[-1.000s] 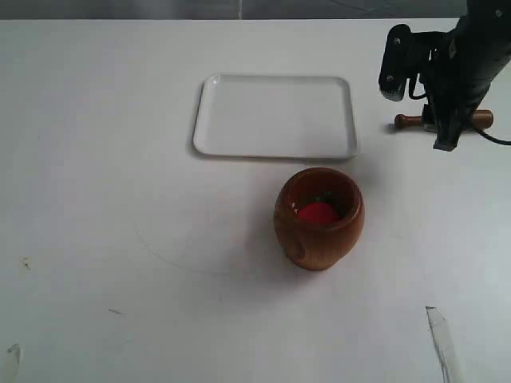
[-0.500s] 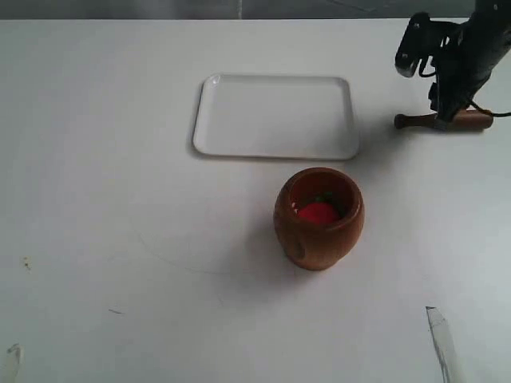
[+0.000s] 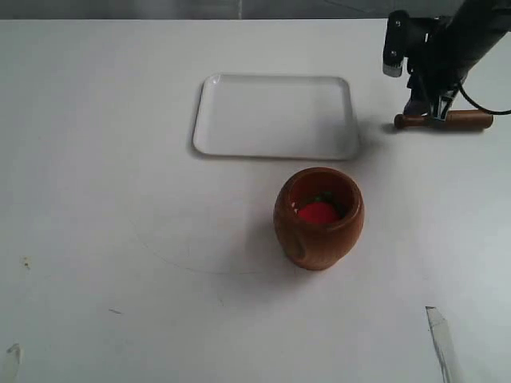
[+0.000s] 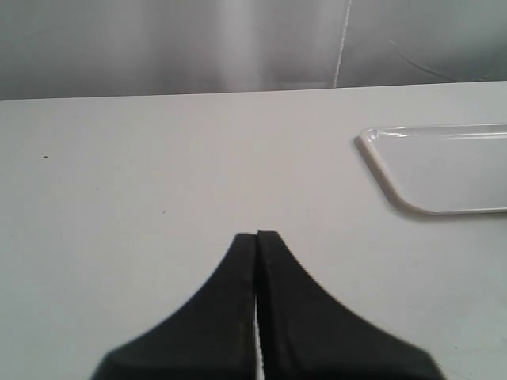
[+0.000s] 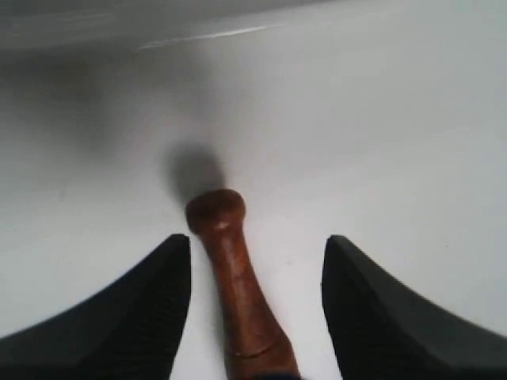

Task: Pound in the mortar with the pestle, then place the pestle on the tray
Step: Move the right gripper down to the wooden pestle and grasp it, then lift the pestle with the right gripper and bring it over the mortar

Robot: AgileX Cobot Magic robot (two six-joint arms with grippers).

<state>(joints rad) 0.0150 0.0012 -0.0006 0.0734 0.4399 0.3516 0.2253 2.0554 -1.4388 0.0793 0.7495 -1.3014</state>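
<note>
The brown wooden mortar (image 3: 319, 218) stands upright in the middle of the table with a red item inside. Behind it lies the white tray (image 3: 275, 116), bare. The dark-brown pestle (image 3: 444, 120) lies flat on the table at the far right, knob end toward the tray. My right gripper (image 3: 431, 113) is low over it, open, with the pestle (image 5: 236, 283) running between the two fingers and touching neither. My left gripper (image 4: 257, 236) is shut with nothing in it, and it is out of the exterior view. A corner of the tray (image 4: 444, 166) shows in the left wrist view.
The white table (image 3: 120, 199) spreads wide to the left. A small pale strip (image 3: 441, 339) lies near the front right edge. The table's far edge runs just behind the tray.
The right arm has turned and come down over the pestle, so its fingers now straddle the neck. The pestle, mortar and tray have not moved.
</note>
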